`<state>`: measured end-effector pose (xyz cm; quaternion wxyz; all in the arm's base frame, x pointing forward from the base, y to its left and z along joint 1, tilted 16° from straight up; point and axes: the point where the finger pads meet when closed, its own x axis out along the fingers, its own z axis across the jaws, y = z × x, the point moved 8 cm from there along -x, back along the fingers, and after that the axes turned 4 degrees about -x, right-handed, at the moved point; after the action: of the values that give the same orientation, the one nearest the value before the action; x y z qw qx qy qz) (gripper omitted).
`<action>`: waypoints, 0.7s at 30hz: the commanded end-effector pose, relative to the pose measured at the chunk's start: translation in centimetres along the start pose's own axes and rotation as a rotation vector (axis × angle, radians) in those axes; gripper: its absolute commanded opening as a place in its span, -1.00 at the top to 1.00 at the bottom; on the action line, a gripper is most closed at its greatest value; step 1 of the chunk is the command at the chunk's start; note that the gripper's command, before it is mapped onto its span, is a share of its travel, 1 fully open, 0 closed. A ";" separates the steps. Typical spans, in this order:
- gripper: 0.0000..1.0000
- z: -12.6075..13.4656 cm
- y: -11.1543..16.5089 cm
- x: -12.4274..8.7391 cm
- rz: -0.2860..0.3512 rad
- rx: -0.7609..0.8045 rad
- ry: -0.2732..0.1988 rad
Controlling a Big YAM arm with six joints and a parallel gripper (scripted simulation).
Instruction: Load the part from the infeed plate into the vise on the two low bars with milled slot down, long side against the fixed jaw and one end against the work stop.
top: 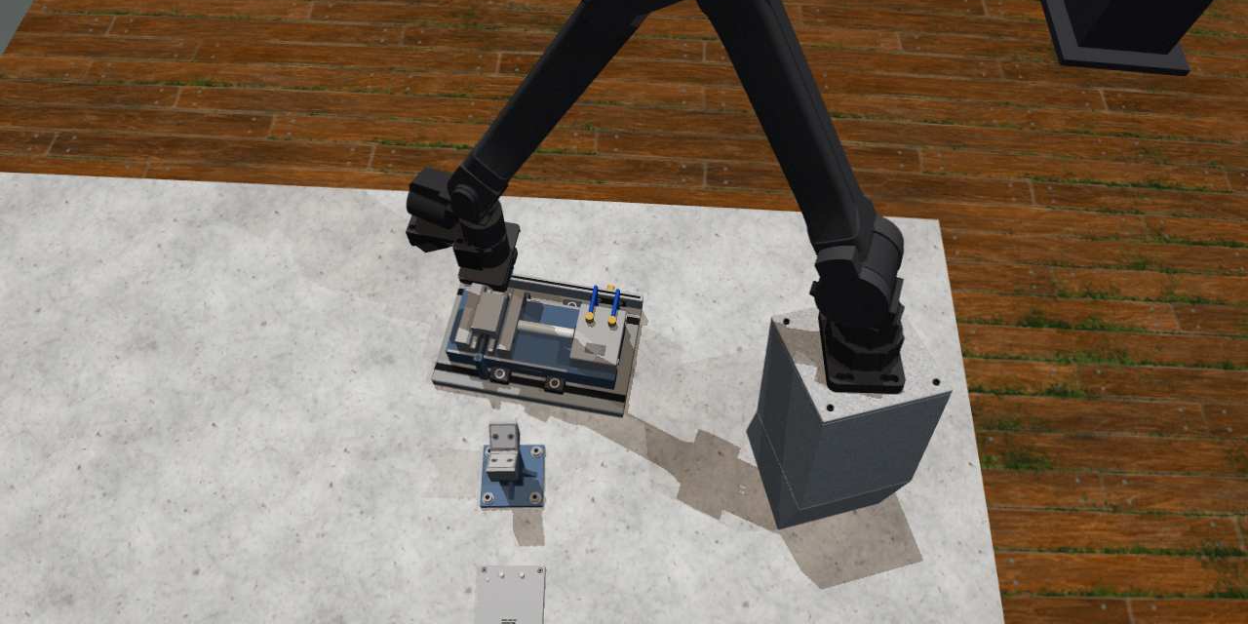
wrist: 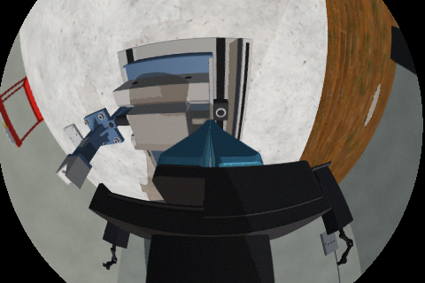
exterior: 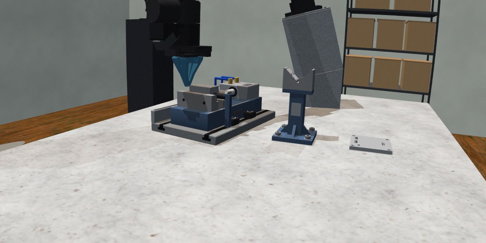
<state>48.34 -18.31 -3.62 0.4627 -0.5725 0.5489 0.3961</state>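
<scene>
The vise (top: 536, 340) stands mid-table and is open. The part, a tan-grey block (top: 484, 319), lies between its jaws at the end away from the air cylinder (top: 602, 336); it also shows in the wrist view (wrist: 162, 126). I cannot tell which way its slot faces. My gripper (exterior: 186, 83), with blue fingers, is shut with nothing between them. It points straight down, its tip just above the far end of the vise (exterior: 210, 109), close by the part. In the wrist view the fingertips (wrist: 212, 126) hide part of the block. The infeed plate (exterior: 371, 144) carries nothing.
The V-block (exterior: 298, 81) on its blue post stands between the vise and the infeed plate (top: 510, 592). The arm's grey pedestal (top: 841, 419) is at the table's right. A shelf of boxes (exterior: 390, 30) stands behind the table.
</scene>
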 end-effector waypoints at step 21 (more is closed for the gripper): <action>1.00 -1.7 -1.1 -1.8 -0.031 -0.020 0.007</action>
<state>48.16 -19.40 -3.32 0.4597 -0.5740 0.5473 0.3995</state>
